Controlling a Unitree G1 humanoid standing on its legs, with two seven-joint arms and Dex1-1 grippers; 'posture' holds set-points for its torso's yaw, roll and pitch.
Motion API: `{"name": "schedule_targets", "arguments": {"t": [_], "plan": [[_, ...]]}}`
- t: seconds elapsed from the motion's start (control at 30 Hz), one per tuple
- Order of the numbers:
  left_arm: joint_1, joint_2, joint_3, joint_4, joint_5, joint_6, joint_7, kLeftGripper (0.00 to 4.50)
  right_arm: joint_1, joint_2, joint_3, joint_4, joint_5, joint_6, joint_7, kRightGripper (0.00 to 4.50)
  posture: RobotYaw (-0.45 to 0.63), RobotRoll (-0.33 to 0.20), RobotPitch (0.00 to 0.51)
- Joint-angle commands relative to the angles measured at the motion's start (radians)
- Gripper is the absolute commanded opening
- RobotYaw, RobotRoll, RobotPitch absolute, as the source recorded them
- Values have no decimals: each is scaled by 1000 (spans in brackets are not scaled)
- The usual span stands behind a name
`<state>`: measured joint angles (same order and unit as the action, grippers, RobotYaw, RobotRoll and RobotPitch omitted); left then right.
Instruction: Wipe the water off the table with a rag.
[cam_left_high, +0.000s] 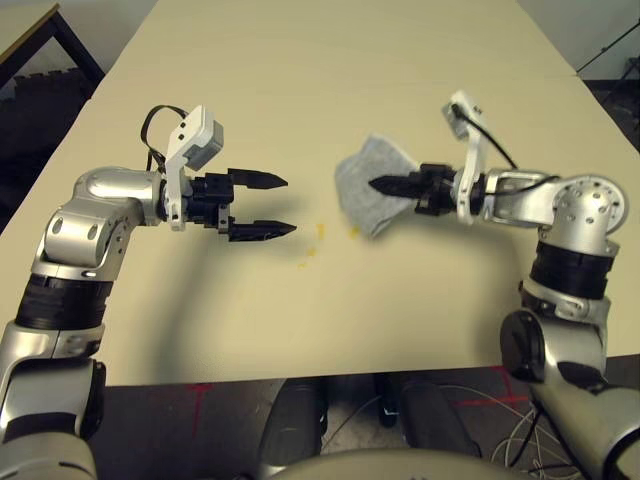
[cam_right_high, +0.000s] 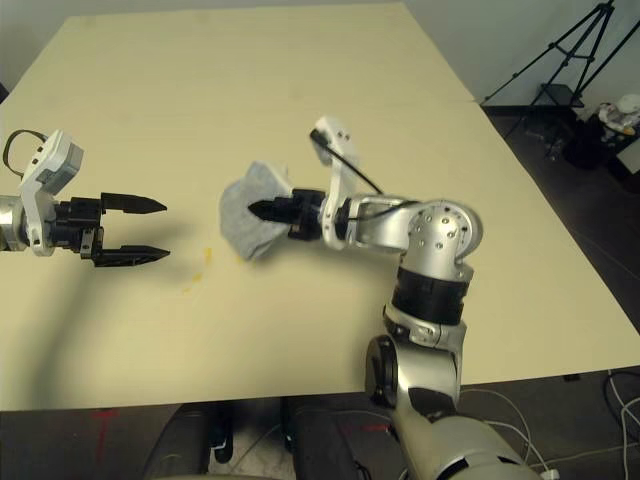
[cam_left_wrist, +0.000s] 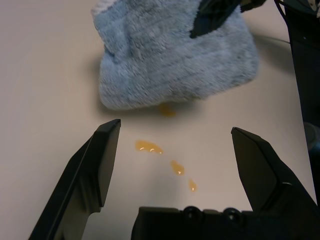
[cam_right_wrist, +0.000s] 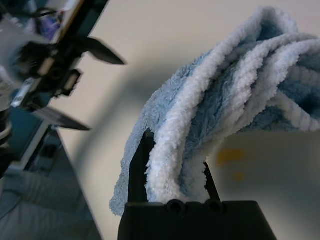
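Rag (cam_left_high: 372, 190), pinched in right claw (cam_left_high: 372, 184), bunched; left claw (cam_left_high: 292, 206) spread; orange drops (cam_left_high: 320, 231) toward tabletop's (cam_left_high: 250, 340) near edge might smear if loose folds drag.

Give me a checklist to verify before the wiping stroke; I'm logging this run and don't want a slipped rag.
1. Right tool closed on the rag: ok, a fold sits between its fingers.
2. Left tool empty and off the rag: ok, its fingers stand open with nothing between them.
3. Drops not yet wiped, so the stroke has a target: ok, several yellowish ones lie on the table.
4. Rag covering all the drops: not ok, some lie uncovered between the left tool and the rag.
5. Rag spread flat: not ok, it is folded and bunched at the right tool.
6. Rag damp or dry: cannot tell.
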<state>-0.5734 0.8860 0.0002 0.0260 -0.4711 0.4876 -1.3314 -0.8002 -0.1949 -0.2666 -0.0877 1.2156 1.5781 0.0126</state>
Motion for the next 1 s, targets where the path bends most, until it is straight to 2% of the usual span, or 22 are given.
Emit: {"name": "schedule_targets", "arguments": {"t": [0.03, 0.17, 0.27, 0.33, 0.5, 0.63, 0.8, 0.93, 1.0], "plan": [[-15, 24, 9, 36, 11, -12, -23, 4500, -41, 62, 30, 55, 160, 36, -130, 19, -24, 0, 213], [-22, 26, 6, 50, 13, -19, -33, 4500, -59, 115, 64, 116, 293, 28, -260, 19, -17, 0, 218], [-21, 26, 7, 53, 13, -20, -35, 4500, -37, 95, 133, 142, 395, -15, -343, 19, -9, 0, 221], [-15, 27, 9, 51, 12, -18, -35, 4500, -13, 73, 167, 172, 403, -24, -378, 19, -6, 0, 223], [-17, 32, 8, 53, 10, -10, -39, 4500, 26, 46, 238, 226, 344, -19, -371, 19, 0, 0, 229], [-35, 29, 0, 66, 15, -12, -46, 4500, 15, 89, 283, 240, 305, -25, -357, 19, 1, 0, 231], [-50, 18, -11, 74, 19, -12, -48, 4500, 8, 134, 297, 260, 202, -41, -320, 19, 5, 0, 228], [-53, 9, -16, 66, 17, -8, -46, 4500, 6, 77, 339, 227, 1, -102, -263, 19, 7, 0, 229], [-53, 5, -19, 62, 15, -4, -45, 4500, -10, 41, 326, 223, -83, -157, -239, 19, 4, 0, 231]]}}
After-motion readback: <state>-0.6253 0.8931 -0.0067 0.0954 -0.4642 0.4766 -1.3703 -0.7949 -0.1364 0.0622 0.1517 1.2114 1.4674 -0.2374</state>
